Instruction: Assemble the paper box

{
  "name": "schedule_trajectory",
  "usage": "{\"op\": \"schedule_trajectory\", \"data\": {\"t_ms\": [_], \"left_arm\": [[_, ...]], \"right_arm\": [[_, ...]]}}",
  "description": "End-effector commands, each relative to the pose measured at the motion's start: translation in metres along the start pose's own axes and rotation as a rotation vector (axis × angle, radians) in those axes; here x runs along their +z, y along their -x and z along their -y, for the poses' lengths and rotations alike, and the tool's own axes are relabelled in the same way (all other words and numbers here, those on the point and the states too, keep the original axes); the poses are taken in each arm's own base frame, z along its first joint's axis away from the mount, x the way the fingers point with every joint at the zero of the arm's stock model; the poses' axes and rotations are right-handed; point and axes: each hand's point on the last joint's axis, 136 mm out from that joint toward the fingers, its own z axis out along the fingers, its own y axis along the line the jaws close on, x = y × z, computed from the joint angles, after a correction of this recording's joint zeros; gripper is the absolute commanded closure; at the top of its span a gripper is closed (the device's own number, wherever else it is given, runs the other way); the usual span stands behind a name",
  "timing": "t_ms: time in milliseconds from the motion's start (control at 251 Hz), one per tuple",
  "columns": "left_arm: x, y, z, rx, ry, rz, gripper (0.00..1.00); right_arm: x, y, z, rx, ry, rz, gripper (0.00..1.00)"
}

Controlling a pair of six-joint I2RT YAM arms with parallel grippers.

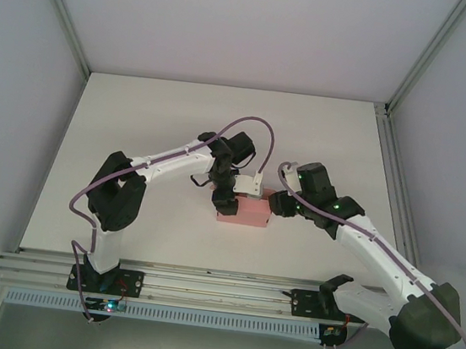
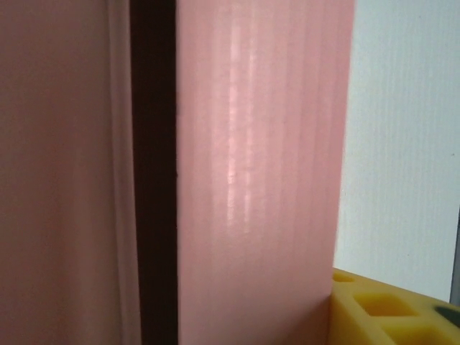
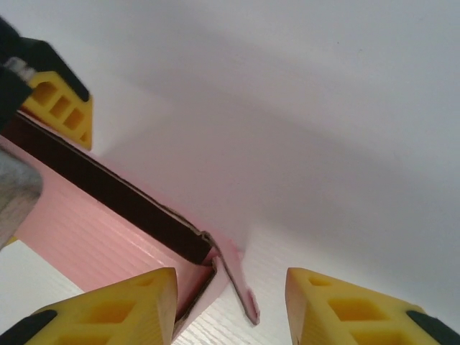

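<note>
The pink paper box (image 1: 243, 213) lies folded on the white table, mid-way between the arms. My left gripper (image 1: 223, 199) is down at its left end. In the left wrist view a pink panel (image 2: 259, 180) rests against one yellow finger (image 2: 374, 309), with a dark gap beside the panel; the other finger is hidden. My right gripper (image 1: 274, 203) is at the box's right end. It stands open (image 3: 230, 298) around a small loose end flap (image 3: 241, 284). Its left finger (image 3: 122, 305) is against the box corner (image 3: 79, 223). The left gripper's finger (image 3: 61, 108) shows at the far end.
The white table (image 1: 179, 125) stretches behind and to both sides of the box, enclosed by pale walls. A metal rail (image 1: 219, 290) carrying both arm bases runs along the near edge.
</note>
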Motion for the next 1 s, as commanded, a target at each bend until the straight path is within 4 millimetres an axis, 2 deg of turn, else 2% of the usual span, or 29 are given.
{"op": "schedule_trajectory", "data": {"t_ms": [0, 128, 363, 583, 782, 998], "left_arm": [[-0.002, -0.003, 0.002, -0.02, -0.033, -0.007, 0.46], [-0.002, -0.002, 0.001, -0.022, -0.03, -0.004, 0.51], [-0.003, -0.002, 0.0, -0.036, -0.021, -0.005, 0.51], [-0.003, -0.001, -0.006, -0.059, 0.01, -0.011, 0.53], [-0.003, 0.004, -0.008, -0.066, 0.033, -0.011, 0.55], [-0.003, 0.008, -0.008, -0.058, 0.046, -0.017, 0.56]], "right_arm": [[-0.003, 0.017, 0.003, -0.025, -0.04, 0.039, 0.56], [-0.002, 0.024, 0.002, -0.01, -0.04, 0.046, 0.64], [-0.008, 0.027, -0.011, 0.038, 0.03, 0.049, 0.84], [-0.017, 0.025, -0.019, 0.145, 0.051, 0.049, 0.87], [-0.006, 0.019, -0.028, 0.26, 0.078, 0.028, 1.0], [-0.002, 0.021, -0.034, 0.342, 0.094, 0.015, 1.0]]}}
